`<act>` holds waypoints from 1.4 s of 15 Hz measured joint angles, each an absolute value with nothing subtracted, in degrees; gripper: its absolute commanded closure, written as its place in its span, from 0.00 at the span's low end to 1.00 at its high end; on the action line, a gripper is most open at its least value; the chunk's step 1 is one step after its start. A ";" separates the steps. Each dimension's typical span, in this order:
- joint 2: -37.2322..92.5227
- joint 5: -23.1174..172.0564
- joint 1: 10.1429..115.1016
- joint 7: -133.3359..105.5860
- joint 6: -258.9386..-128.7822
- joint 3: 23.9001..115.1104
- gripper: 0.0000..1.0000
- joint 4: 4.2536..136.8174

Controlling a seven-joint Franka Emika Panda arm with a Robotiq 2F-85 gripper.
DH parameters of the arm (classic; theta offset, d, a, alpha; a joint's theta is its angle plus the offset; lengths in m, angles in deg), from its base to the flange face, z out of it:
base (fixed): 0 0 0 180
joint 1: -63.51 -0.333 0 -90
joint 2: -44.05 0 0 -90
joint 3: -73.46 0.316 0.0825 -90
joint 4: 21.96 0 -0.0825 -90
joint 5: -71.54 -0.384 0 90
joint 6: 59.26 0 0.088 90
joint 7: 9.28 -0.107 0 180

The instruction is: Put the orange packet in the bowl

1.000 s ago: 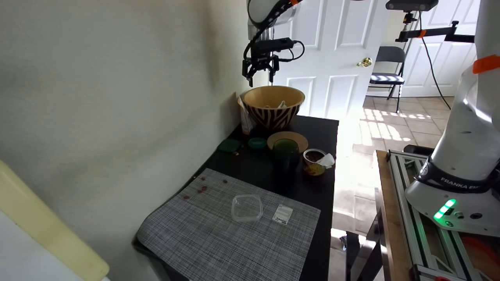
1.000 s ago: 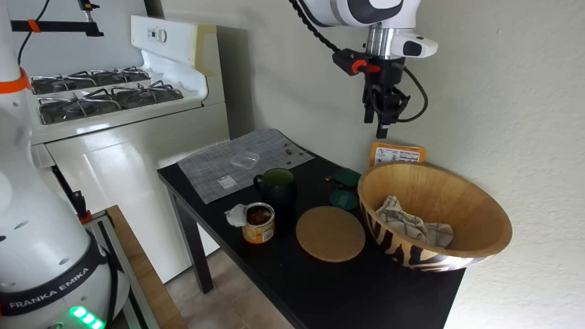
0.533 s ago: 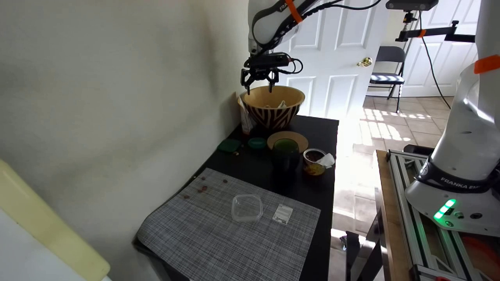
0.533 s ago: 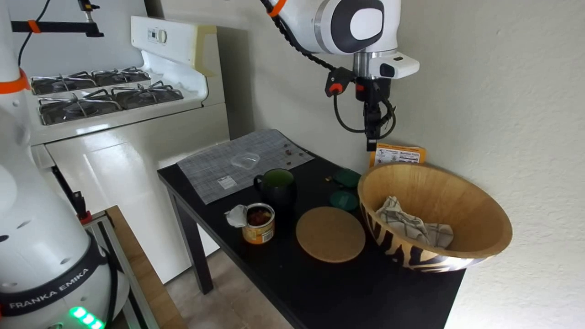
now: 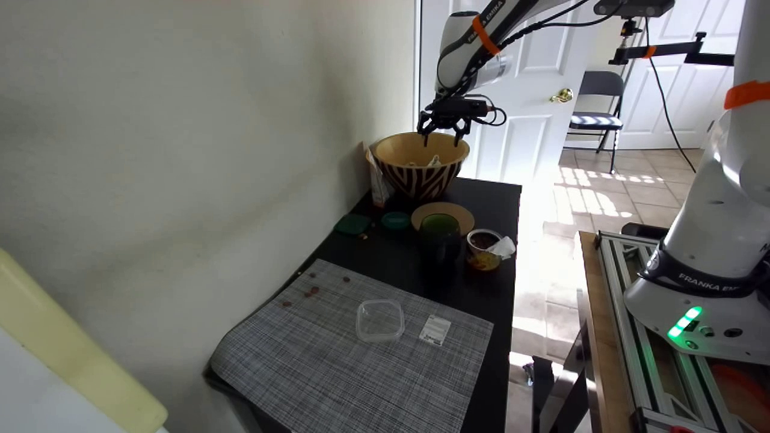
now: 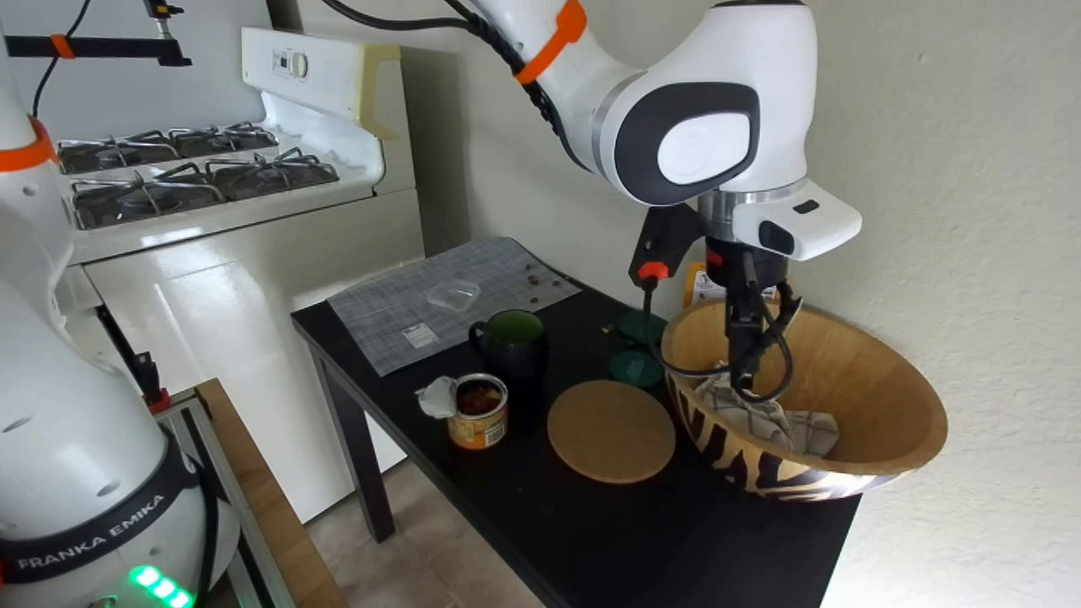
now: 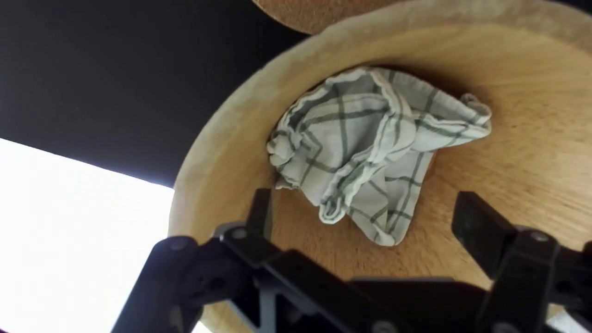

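I judge the grasp not yet made — the black two-fingered gripper (image 7: 364, 210) hangs over the round, zebra-striped wooden bowl (image 6: 878, 397), its jaws wide apart with nothing between them. The flat orange packet with a white label (image 6: 706, 285) stands outside, tilted, in the narrow gap between bowl and pale painted wall (image 5: 228, 150). The next move should mean a top-edge pinch, then a lift over the bowl's rim — bowl and wall crowd it, open room lies above
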State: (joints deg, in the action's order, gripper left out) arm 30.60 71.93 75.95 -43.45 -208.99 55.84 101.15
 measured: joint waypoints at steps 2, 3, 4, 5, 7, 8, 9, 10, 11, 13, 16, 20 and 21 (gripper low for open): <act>30.67 71.93 76.33 -42.44 -209.78 55.18 0.00 101.40; 30.67 71.93 76.32 -42.44 -209.78 55.12 0.00 101.32; 30.66 71.93 76.20 -42.44 -209.78 55.13 0.00 101.27; 30.66 71.93 76.09 -42.44 -209.78 55.16 0.00 101.27; 30.65 71.93 76.00 -42.44 -209.78 55.17 0.00 101.26; 30.65 71.93 76.00 -42.44 -209.78 55.17 0.00 101.26; 30.65 71.93 76.00 -42.44 -209.78 55.17 0.00 101.26; 30.65 71.93 76.00 -42.44 -209.78 55.17 0.00 101.26; 30.65 71.93 76.00 -42.44 -209.78 55.17 0.00 101.26; 30.65 71.93 76.00 -42.44 -209.78 55.17 0.00 101.26; 30.90 72.21 75.63 -43.00 -210.00 55.14 0.00 101.59; 35.36 72.66 70.91 -48.06 -210.14 56.41 0.00 107.27; 37.11 72.70 69.80 -48.98 -210.15 57.13 0.00 109.07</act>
State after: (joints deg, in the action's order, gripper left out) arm 37.11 72.70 69.80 -48.98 -210.15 57.13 109.07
